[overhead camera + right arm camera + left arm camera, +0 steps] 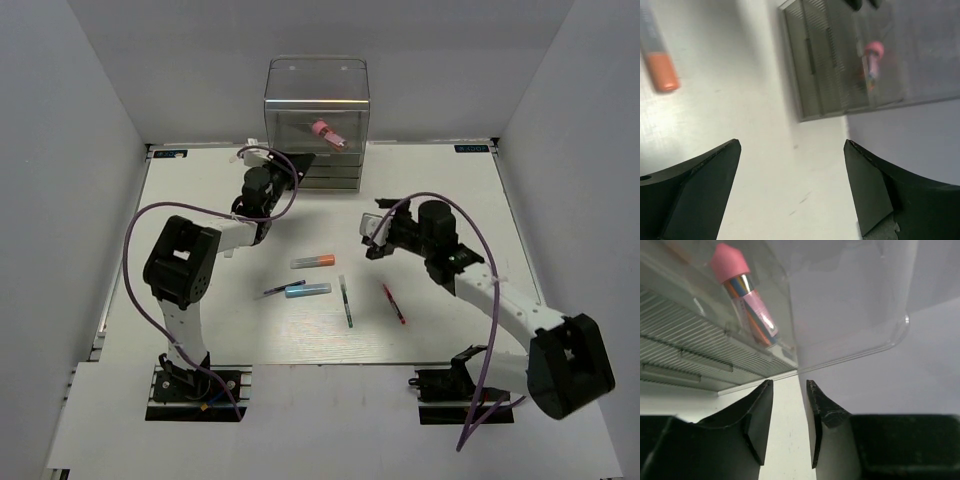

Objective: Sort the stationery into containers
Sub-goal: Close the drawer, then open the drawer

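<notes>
right, nearest the bases the thin red pen and the thin dark green pen lie apart, both pointing roughly away from the arms. a touch further out the light blue marker and the thin dark pen sit almost touching, then comes the orange-and-grey marker, long axis running left to right. beyond it the right gripper hangs with fingers spread wide and nothing between them. the marker lies off to its left and back toward the bases (its orange end shows at the edge of the wrist view), so i'd call the right arm the nearer one for it. furthest out, the left gripper sits at the clear box, fingers a narrow gap apart and empty, with the stubby pink-red tube already inside.
</notes>
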